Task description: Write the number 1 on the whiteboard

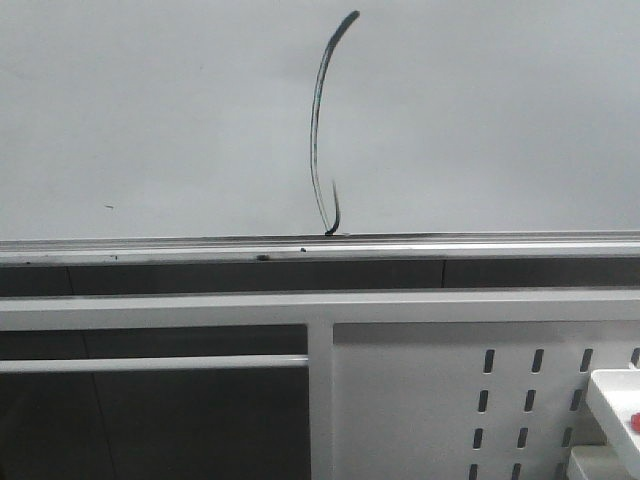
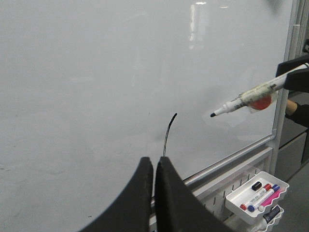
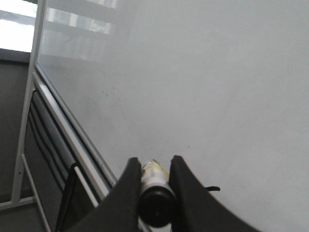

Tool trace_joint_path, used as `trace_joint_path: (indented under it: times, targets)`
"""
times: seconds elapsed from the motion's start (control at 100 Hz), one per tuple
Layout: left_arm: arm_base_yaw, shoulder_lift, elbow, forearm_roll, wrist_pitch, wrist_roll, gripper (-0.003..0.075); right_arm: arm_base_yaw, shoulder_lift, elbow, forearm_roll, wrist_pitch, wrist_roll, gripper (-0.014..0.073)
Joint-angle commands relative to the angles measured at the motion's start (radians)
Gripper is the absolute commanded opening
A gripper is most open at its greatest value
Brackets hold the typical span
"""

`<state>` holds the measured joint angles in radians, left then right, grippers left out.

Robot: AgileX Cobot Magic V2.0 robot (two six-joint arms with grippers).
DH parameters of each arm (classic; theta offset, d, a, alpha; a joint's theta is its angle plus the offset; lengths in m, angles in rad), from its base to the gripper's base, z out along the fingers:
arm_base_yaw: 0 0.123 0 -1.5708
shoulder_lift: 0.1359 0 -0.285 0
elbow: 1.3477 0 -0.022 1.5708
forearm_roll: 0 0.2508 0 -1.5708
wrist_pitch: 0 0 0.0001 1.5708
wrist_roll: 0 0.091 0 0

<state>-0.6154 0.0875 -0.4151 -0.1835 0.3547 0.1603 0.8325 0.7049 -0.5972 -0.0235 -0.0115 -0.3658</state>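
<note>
The whiteboard (image 1: 150,110) fills the upper front view, with a silver rail (image 1: 200,247) along its lower edge. The number 1 (image 1: 320,120) is a tall, thin, curved black stroke with a small hook just above the rail; its upper part also shows in the left wrist view (image 2: 169,129). My left gripper (image 2: 154,162) is shut and empty, away from the board. My right gripper (image 3: 154,164) is shut on a white marker (image 3: 154,188), black end toward the camera. In the left wrist view the marker (image 2: 251,98) is held off the board, tip pointing at it, right of the stroke.
A white perforated metal panel (image 1: 440,400) and frame bars stand below the board. A white tray (image 2: 256,195) with several markers hangs at the lower right; its corner shows in the front view (image 1: 615,400). The board's metal side post (image 2: 285,72) is at the right.
</note>
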Motion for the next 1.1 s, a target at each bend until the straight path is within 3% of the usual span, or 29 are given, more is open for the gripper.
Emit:
trace_joint_path:
  times: [0.0,0.07,0.14,0.26,0.34,0.49,0.61,0.77,1.09]
  targets:
    - [0.003,0.023,-0.027,-0.016,-0.072,-0.013,-0.0018,0.011,-0.041,-0.041,0.029,0.038,-0.009,-0.0072]
    - [0.003,0.032,-0.029,-0.016,-0.067,-0.013,-0.0007,0.011,-0.055,-0.042,0.066,0.083,-0.009,-0.0072]
    - [0.003,0.046,-0.044,-0.018,-0.03,0.002,0.0052,0.011,-0.06,-0.044,0.13,0.124,-0.009,-0.0072]
    - [0.003,0.109,-0.117,-0.078,0.122,0.163,0.0252,0.02,-0.058,-0.062,0.191,0.21,-0.009,-0.0072]
    - [0.003,0.178,-0.176,-0.16,0.221,0.294,0.0335,0.046,-0.048,-0.093,0.191,0.25,-0.009,-0.0072]
    - [0.003,0.352,-0.295,-0.364,0.389,0.621,0.032,0.131,0.024,-0.221,0.191,0.366,-0.009,-0.0072]
    - [0.003,0.479,-0.378,-0.477,0.451,0.764,0.0313,0.199,0.118,-0.346,0.191,0.484,-0.009,-0.0072]
    - [0.003,0.591,-0.453,-0.484,0.517,0.828,0.0314,0.218,0.221,-0.475,0.191,0.564,-0.009,-0.0072]
    - [0.003,0.68,-0.487,-0.526,0.518,0.855,0.0314,0.231,0.339,-0.574,0.199,0.52,-0.019,-0.0072]
